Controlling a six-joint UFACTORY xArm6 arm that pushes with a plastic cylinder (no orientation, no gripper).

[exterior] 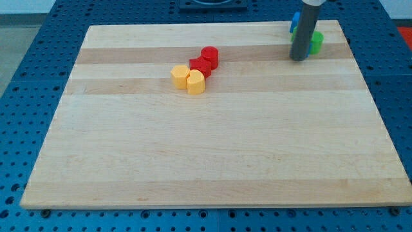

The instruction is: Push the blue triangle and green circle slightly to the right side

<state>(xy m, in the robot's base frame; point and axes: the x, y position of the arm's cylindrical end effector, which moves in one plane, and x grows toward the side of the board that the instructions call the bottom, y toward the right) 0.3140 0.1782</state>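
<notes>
Near the worktop's far right corner, my tip touches down just left of the green circle and blue triangle. This tool is a bare rod, holding nothing. Both blocks lie rightward, partly hidden behind it.

No text, label, brand, number or sign can be read anywhere in the camera view. The wooden tabletop shows only plain grain from edge to edge, the coloured blocks carry no markings, the dark rod is unmarked, and the blue perforated surface beyond the tabletop's edges bears no lettering.
</notes>
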